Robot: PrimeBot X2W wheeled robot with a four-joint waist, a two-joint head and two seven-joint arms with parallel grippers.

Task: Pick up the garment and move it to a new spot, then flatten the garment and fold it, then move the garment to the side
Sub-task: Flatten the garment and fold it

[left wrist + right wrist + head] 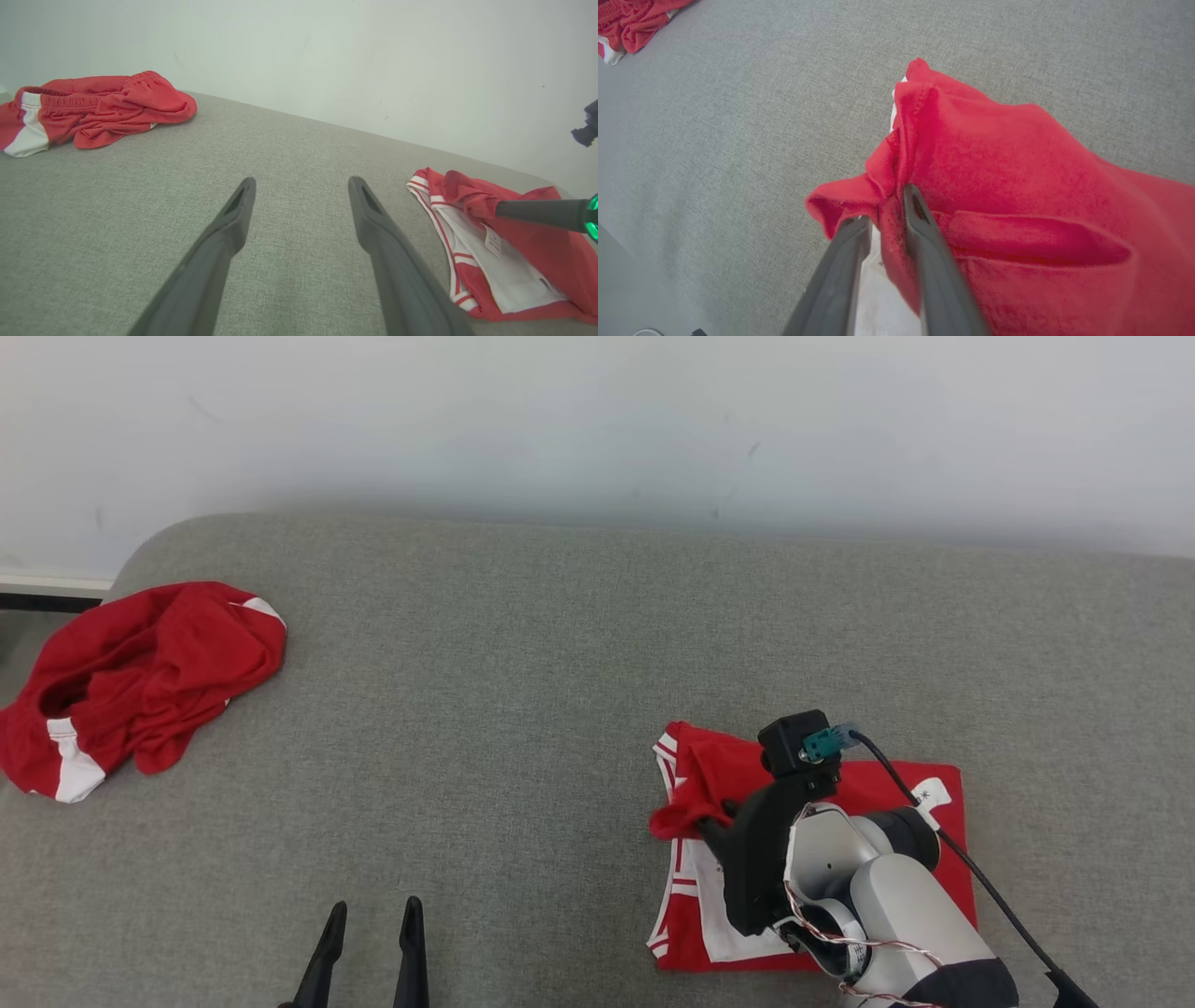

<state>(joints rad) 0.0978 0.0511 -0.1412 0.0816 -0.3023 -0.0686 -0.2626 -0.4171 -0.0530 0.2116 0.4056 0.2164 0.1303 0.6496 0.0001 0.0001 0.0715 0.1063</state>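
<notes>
One fold of garment [719, 767] pinched in right hand [714, 823]; left hand [373, 910] spread open, well apart.

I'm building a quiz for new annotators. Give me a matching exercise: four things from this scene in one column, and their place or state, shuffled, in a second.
Column one
1. left claw
2. right claw
3. crumpled garment
4. folded garment

Column two
a. lies at the robot's right, white panel showing
b. open over the bare grey cushion
c. heaped at the far left
d. closed on a raised red fold

Pairs: 1-b, 2-d, 3-c, 4-a
</notes>
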